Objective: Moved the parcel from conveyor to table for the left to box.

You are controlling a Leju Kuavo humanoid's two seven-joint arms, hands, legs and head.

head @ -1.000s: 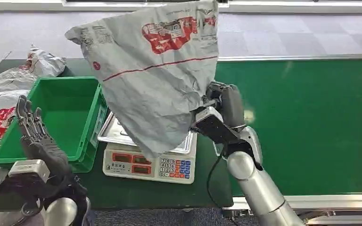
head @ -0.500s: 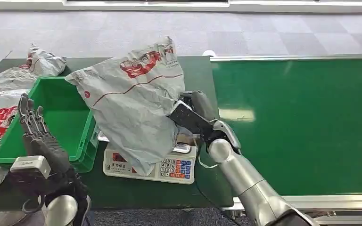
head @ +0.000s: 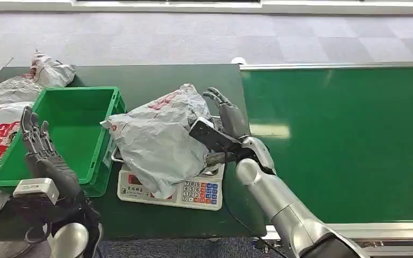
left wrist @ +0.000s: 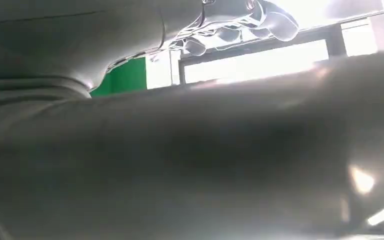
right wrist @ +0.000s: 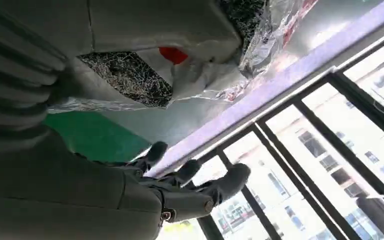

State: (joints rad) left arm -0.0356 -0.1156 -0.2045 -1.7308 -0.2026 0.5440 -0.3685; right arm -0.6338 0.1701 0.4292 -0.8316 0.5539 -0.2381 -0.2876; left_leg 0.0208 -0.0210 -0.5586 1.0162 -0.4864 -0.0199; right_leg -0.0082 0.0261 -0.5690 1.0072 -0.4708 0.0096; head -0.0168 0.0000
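Head view showed the parcel (head: 158, 140) lying on the scale (head: 173, 189) beside the bin (head: 64, 134); right hand (head: 223, 121) spread beside it, gripping nothing. Delivery looked done. Next, the left hand (head: 42, 150), open and upright, should box it.

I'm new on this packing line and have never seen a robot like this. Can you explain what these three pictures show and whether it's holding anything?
It is a humanoid robot with two silver arms. The wide picture looks down from its head; the other two come from cameras at its wrists, turned at odd angles. A grey parcel lies on a weighing scale on the dark green table, beside a green crate. More grey bags lie to the crate's left, and the conveyor runs on the right. The right hand is beside the parcel with its fingers spread, apparently not gripping it. The left hand is raised in front of the crate, holding nothing.
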